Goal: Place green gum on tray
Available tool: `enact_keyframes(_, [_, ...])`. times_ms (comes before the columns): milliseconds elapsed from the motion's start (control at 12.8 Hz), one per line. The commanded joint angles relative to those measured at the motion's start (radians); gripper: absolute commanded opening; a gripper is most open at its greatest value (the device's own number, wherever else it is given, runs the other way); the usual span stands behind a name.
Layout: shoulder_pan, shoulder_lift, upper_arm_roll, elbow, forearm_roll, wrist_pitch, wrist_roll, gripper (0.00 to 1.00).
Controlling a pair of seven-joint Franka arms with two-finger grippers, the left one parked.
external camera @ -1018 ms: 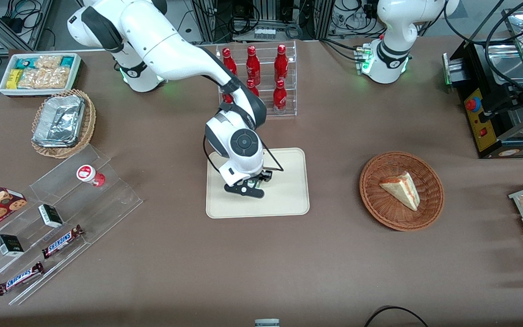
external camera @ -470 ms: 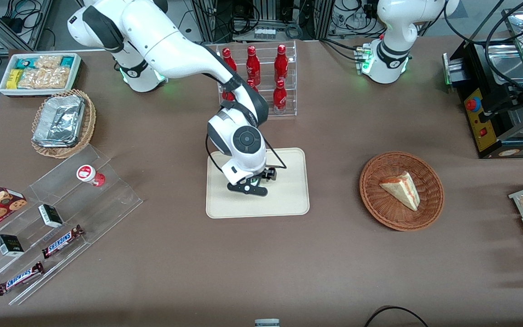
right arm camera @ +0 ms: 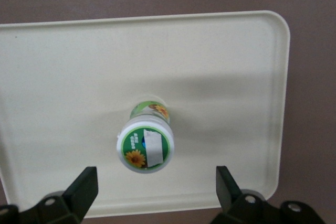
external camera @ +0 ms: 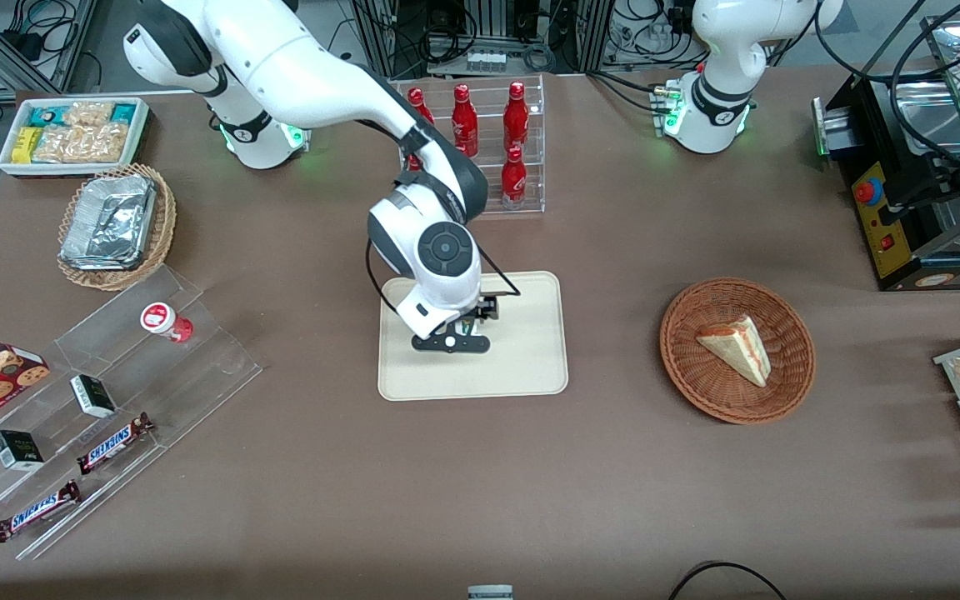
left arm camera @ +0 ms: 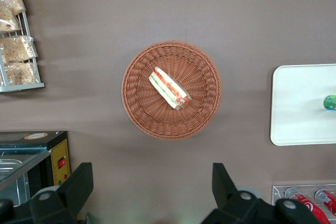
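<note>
Green gum (right arm camera: 145,142) standing upright on the tray (right arm camera: 63,66), lid up, near the middle of the cream surface and well inside the low rim. Hand (right arm camera: 152,195) above it, spread wide, both fingers (right arm camera: 84,187) clear of the bottle with open tray between each finger and the lid. Nothing gripped.

From the front, hand (external camera: 455,332) hanging over the tray (external camera: 530,367), the wrist covering the bottle. From the parked arm's camera, only a sliver of green bottle (left arm camera: 330,102) showing on the tray (left arm camera: 294,103).

Step in hand, by the look of it: release done, retreat to follow. Best done by lifting straight up, fingers kept spread, no sideways drift until the tips are above the lid; a small upright cylinder like this likely to tip at the lightest brush. No twisting of the wrist during the rise. Once clear, swing away toward the working arm's end of the tabletop (external camera: 322,467), keeping off the clear rack of red cola bottles (external camera: 515,125) standing farther from the front camera than the tray.

Red-lidded gum bottle (external camera: 165,321) on the stepped acrylic rack (external camera: 197,367) and wicker basket with the sandwich wedge (external camera: 737,348) well apart from the tray; neither part of this step.
</note>
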Motion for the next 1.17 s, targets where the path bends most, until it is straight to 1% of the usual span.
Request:
enact_keyframes(0, [-0.052, -0.066, -0.001, 0.002, 0.011, -0.111, -0.114, 1.0])
enact_keyframes(313, [-0.147, -0.146, 0.001, 0.002, 0.023, -0.238, -0.29, 1.0])
enact_keyframes(548, [-0.195, -0.198, 0.001, 0.002, 0.023, -0.301, -0.346, 1.0])
enact_keyframes(705, [-0.238, -0.22, 0.001, 0.0, 0.024, -0.332, -0.405, 1.0])
enact_keyframes(861, [-0.294, -0.277, -0.001, -0.06, 0.024, -0.334, -0.487, 1.0])
enact_keyframes(940, [-0.345, -0.307, 0.004, -0.078, 0.027, -0.341, -0.516, 1.0])
enact_keyframes(1096, [-0.414, -0.379, 0.004, -0.132, 0.026, -0.335, -0.524, 1.0])
